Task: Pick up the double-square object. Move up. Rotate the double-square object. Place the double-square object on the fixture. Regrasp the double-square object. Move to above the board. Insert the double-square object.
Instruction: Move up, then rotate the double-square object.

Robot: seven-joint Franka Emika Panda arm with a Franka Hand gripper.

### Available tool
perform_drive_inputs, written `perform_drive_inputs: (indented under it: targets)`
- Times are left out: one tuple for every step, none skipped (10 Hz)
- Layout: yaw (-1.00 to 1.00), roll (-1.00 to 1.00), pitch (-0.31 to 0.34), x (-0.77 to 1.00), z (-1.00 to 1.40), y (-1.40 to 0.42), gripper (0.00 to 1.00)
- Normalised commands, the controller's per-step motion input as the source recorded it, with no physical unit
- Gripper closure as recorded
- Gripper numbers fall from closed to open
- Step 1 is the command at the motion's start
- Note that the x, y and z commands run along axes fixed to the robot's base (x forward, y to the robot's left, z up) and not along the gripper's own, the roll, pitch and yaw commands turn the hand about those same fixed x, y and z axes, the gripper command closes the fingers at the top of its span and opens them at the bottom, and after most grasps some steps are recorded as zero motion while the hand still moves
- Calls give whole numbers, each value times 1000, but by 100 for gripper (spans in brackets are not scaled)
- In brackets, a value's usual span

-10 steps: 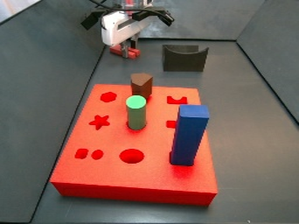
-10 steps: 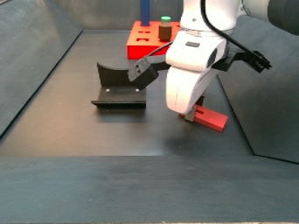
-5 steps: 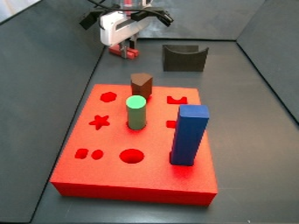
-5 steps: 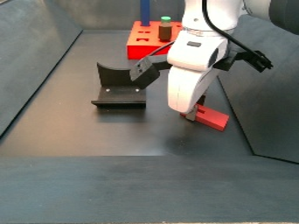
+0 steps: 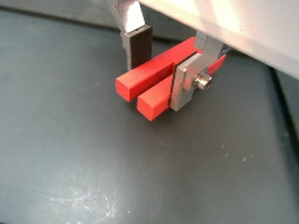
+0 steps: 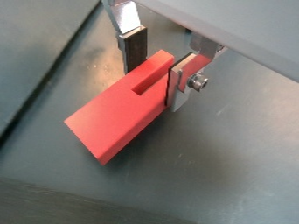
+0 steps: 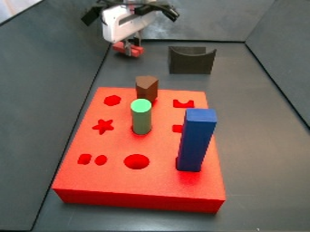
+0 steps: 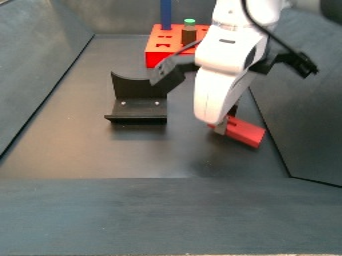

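The double-square object (image 5: pixel 138 81) is a small flat red-pink block with a slot in one end (image 6: pixel 111 127). My gripper (image 5: pixel 162 74) is shut on it, one dark pad (image 5: pixel 138 48) on each long side; it also shows in a wrist view (image 6: pixel 156 77). In both side views the gripper (image 7: pixel 125 43) (image 8: pixel 221 122) holds the block (image 7: pixel 125 51) (image 8: pixel 246 132) flat, just above the dark floor. The fixture (image 7: pixel 189 60) (image 8: pixel 134 100) stands apart from it. The board (image 7: pixel 115 145) (image 8: pixel 163 42), a red slab with shaped holes, lies farther off.
On the board stand a tall blue square block (image 7: pixel 197 138), a green round peg (image 7: pixel 140 116) and a brown pentagonal peg (image 7: pixel 147 87). Dark walls (image 7: pixel 49 54) enclose the floor on the sides and back.
The gripper has risen a little with the block between its fingers. The fixture, the board and the pegs have not moved.
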Motion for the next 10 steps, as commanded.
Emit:
perform_drive_inputs:
  targets:
    - [24,23,71,-6,593,0,100]
    - [6,47,87,-6,416,2,100]
    - [-3,74,80,-14,232,3,100]
    - [0,0,0,338,833,-337,100]
    - [0,11,-7,343,771,-333,100]
    - [21,25,64,222,613,-213,100]
    - [27,54,85,111,427,-100,100]
    - [31,74,87,63,284,-73,100]
    - [33,88,88,45,193,-56,100]
    - [-1000,0,0,0,0,0,100]
